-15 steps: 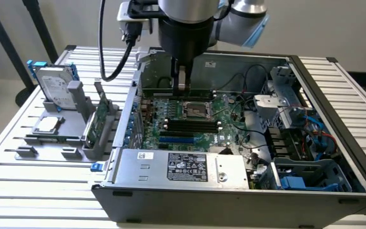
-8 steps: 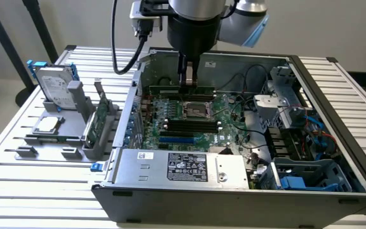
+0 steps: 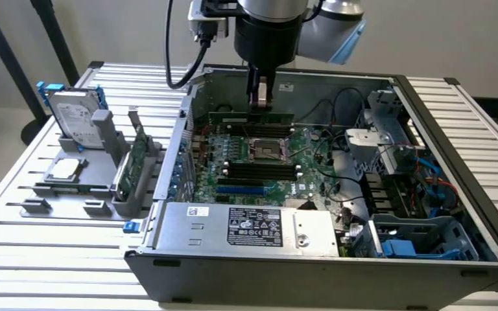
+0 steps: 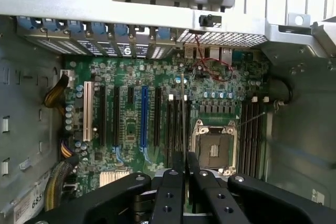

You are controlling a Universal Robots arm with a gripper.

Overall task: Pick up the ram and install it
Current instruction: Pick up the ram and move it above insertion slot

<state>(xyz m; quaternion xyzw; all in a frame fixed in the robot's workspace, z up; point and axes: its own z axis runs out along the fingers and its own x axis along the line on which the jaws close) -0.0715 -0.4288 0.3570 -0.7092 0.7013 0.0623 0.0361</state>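
In the exterior view the ram (image 3: 249, 118), a slim dark-green stick, hangs level inside the open computer case (image 3: 456, 162). It sits just above the back part of the motherboard (image 3: 231, 146), behind the CPU socket (image 3: 266, 149). My gripper (image 3: 262, 103) comes straight down from above and is shut on the stick's middle. In the wrist view the fingers (image 4: 170, 192) stand close together, and the ram (image 4: 184, 129) shows edge-on as a thin dark line between them. There the gripper (image 4: 185, 157) hangs over the long black memory slots (image 4: 173, 124) beside the socket (image 4: 214, 148).
A grey rack (image 3: 102, 188) on the exterior view's left holds a silver hard drive in a blue frame (image 3: 76, 116) and an upright green card (image 3: 137, 159). Inside the case are the power supply (image 3: 249, 227), a drive cage (image 3: 422, 240), loose cables (image 3: 344, 175) and the case's back wall (image 3: 318, 81).
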